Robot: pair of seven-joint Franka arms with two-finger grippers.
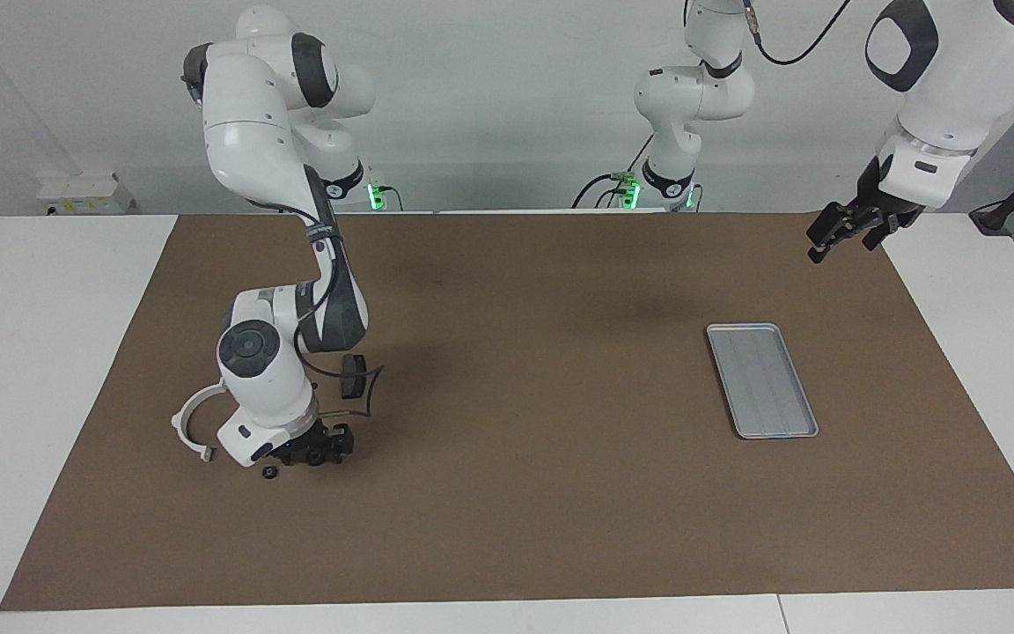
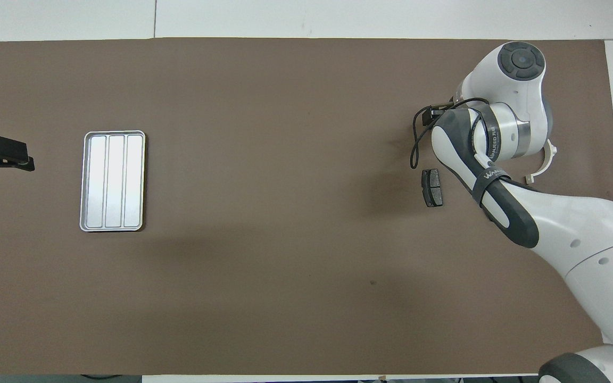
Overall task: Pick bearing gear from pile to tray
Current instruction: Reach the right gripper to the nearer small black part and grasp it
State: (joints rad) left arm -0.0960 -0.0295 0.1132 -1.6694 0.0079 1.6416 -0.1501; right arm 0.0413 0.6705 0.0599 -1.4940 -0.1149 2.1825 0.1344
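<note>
- The tray (image 1: 761, 379) lies on the desk (image 1: 507, 493), well apart from the pile (image 1: 278, 423).
- My left end effector (image 1: 840, 233) waits wide open.
- My right end effector (image 1: 318, 451) sits low around one black gear (image 1: 316, 457); I cannot tell its closure, perhaps closing, so I squeeze fully before lifting.

One tray (image 1: 761, 379), one white arc bracket (image 1: 187, 421), one brake pad (image 2: 432, 188), two arms.

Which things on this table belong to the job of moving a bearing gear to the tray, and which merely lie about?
Belong:
right gripper, down at a small black round piece
second black round piece
tray

Lying about:
white arc bracket
brake pad
left gripper, waiting
</note>
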